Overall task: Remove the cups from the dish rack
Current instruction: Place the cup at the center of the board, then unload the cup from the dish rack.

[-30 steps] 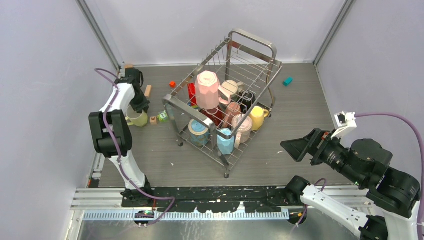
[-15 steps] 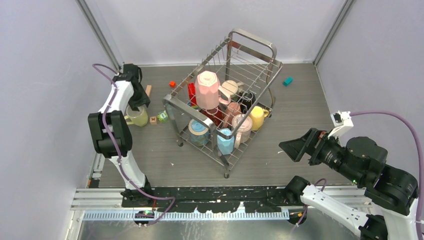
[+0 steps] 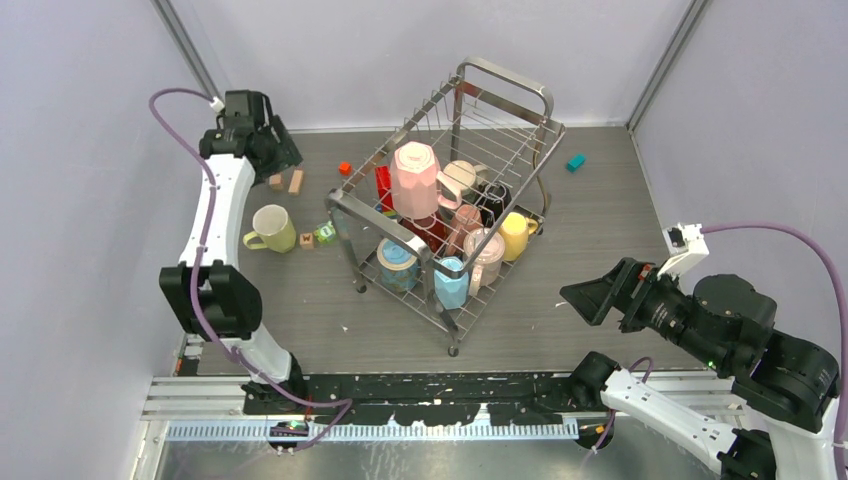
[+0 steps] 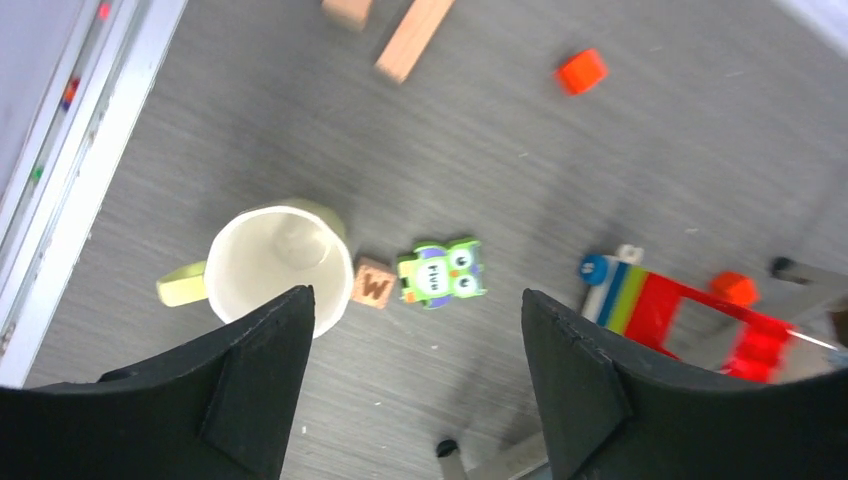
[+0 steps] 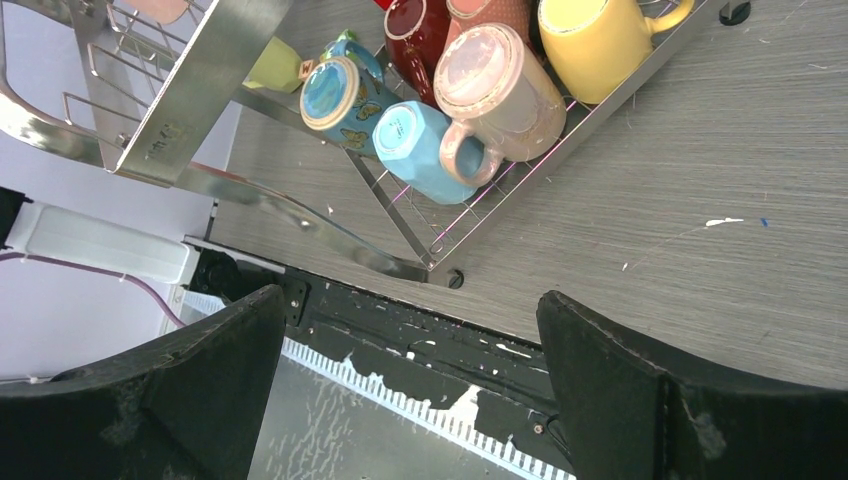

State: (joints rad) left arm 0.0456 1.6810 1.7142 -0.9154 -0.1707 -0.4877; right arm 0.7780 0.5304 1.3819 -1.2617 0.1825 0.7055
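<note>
Left claw (image 4: 417, 300) hung spread wide and empty over the far-left part of the table (image 3: 600, 200). The right claw (image 3: 580, 296) was spread too, holding nothing, off the near-right side of the dish rack (image 3: 375, 228) and well apart from it.

One pale yellow-green mug (image 3: 272, 227) stood upright on the table left of the rack; the other cups sat crowded inside it. I judged the step to be between cups: one was out, the next not yet picked. As I read it, the next move called for bringing a claw over the rack and closing on an exposed rim or handle. The tall pink mug (image 3: 415, 180), standing proud of the rest, looked the easiest reach.

My left wrist camera showed more closely what the top view also did: the mug's bare inside, a lettered block (image 4: 373, 283) just beside it, and an owl toy (image 4: 440, 272) next along. The right wrist camera showed the rack's low layer, with a light blue mug (image 5: 420, 140) and a yellow mug (image 5: 590, 40) packed by the near wire wall.
</note>
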